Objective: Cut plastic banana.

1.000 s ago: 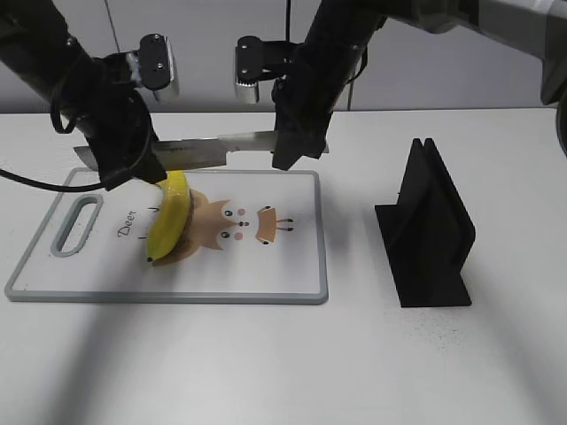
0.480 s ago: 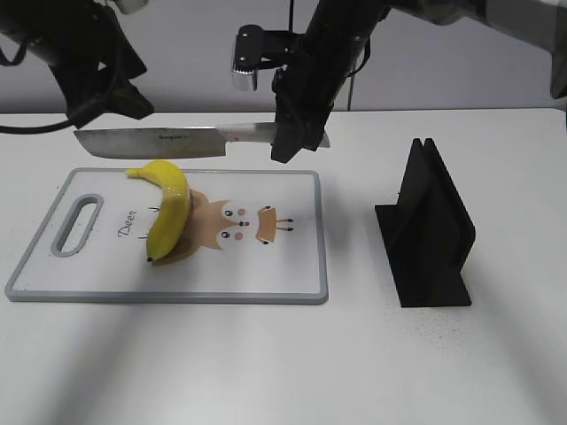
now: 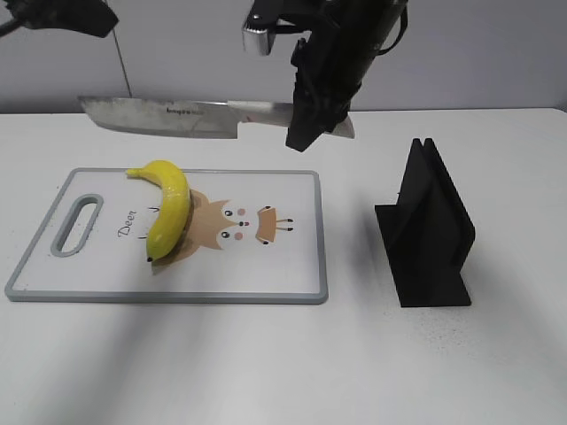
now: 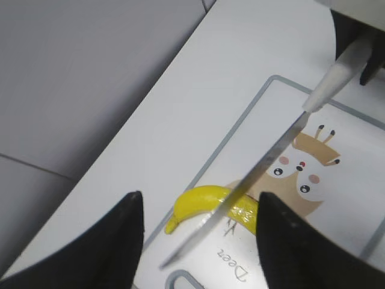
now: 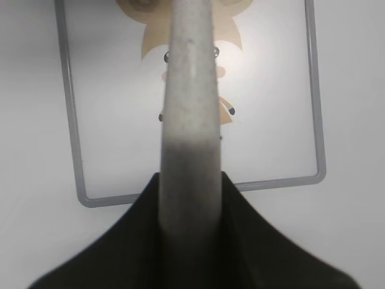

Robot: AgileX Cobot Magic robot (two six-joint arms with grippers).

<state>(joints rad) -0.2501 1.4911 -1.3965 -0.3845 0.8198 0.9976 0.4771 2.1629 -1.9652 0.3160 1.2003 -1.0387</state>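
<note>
Plastic banana [image 3: 168, 209] — one, whole — lies on the single cutting board [image 3: 266, 266], at 9 o'clock from its deer print. One knife [image 3: 168, 118] hangs above, clamped in the right gripper [image 3: 312, 119]; the left gripper [image 4: 198, 241] gapes, holding nothing — one black stand [image 3: 430, 230] at 3 o'clock.

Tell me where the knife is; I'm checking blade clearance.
In the exterior view the knife hangs above the cutting board's far edge, held by the right gripper, clear of the plastic banana.

The cutting board [image 3: 266, 274] carries the word "Deer" in dark script beside its handle slot, next to a cartoon animal face. The knife [image 3: 168, 118] blade bears a small dark brand mark, too small to read.
</note>
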